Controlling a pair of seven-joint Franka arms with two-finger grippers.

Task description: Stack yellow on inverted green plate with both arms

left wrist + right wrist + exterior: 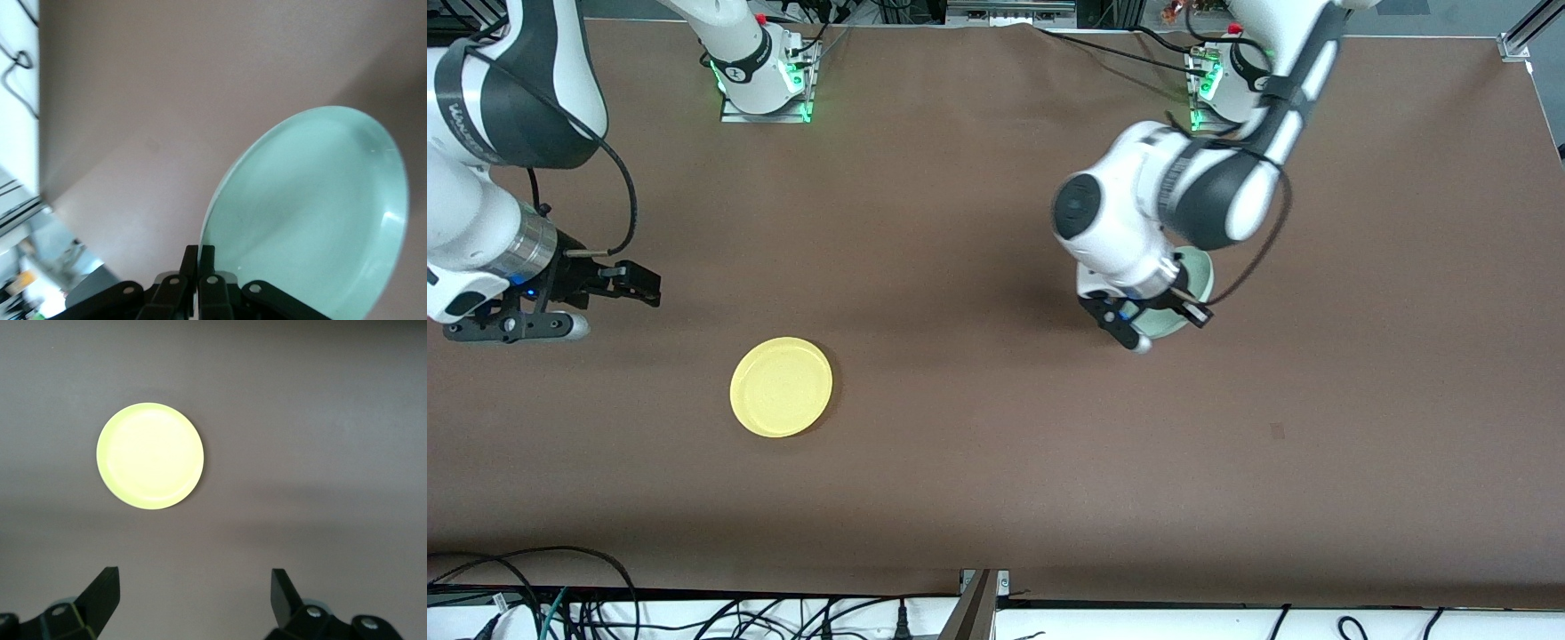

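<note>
**Yellow plate on the brown table, green one gripped at its rim**

Yellow (781,387): round, shallow, bright yellow, low raised rim, lying flat and open side up, lower left of centre in the front view. Nothing touches it. In the right wrist view it sits whole in the upper left of the frame.

Green plate (1199,274): pale mint, round, low rim. Right of centre in the front view, toward the left arm's end of the table (996,498), well apart from the yellow. Left gripper (198,267) is clamped tight on its rim, fingers pressed together over the edge. In the left wrist view the plate stands tilted, hollow side toward the camera.

Right gripper (195,590) is spread wide with nothing between the fingers, hanging over bare table at the left edge of the front view, beside the yellow.

Hidden: the left arm's wrist covers most of the green plate in the front view; only a crescent shows. Its lower edge is clear of the table. Left wrist view cuts off the plate's lower part.
</note>
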